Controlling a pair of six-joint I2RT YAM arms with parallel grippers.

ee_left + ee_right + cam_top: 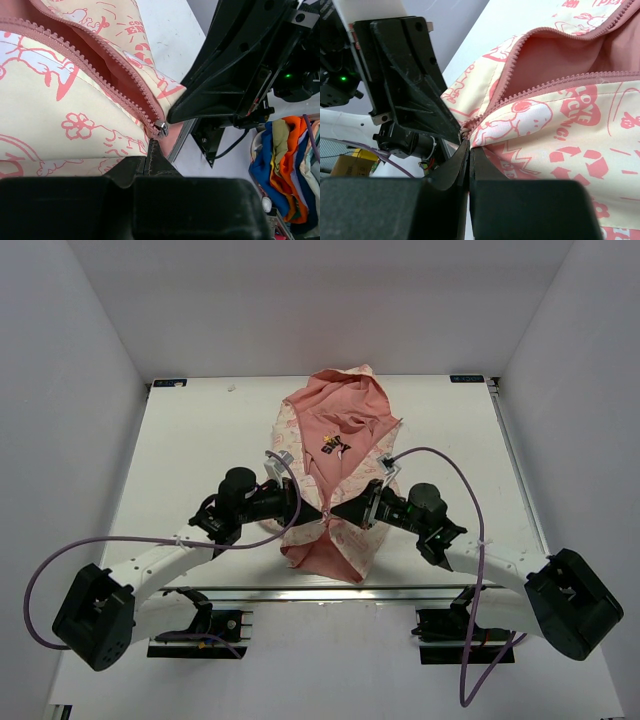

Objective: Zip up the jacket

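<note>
Jacket (335, 468) lies mid-table (200, 440), hood (345, 400) at the far end, hem (330, 565) near. Front is open: pink lining (340, 425) shows between the cream printed panels.

Zip status: slider (161, 128) sits right at the near end by the hem. The two rows of teeth (95, 70) split apart from it and run toward the hood, unjoined. Judged: closing run not yet begun, approx. nil progress.

L gripper (298, 506): comes in from the left, jaws shut to a point, tip just below the slider in the left wrist view. Can't tell if it nips fabric or the pull tab; contact spot is hidden by the fingers.

R gripper (345, 512): comes in from the right, jaws also shut, tip just beside the slider in the right wrist view. Same caveat: no held item can be confirmed.

Both tips nearly meet at the zip base, w/ the arms mirrored either side.

Step in hand (judgement): getting hold at the zip base, i.e. securing the pull tab and anchoring the hem.

Next move calls for:
- one gripper pinning the hem below the slider so the fabric doesn't ride up
- the other w/ a sure pinch on the tab, drawing it away toward the hood along the teeth
- both tooth rows kept close and fairly taut; slack cloth ahead of the slider could jam it
</note>
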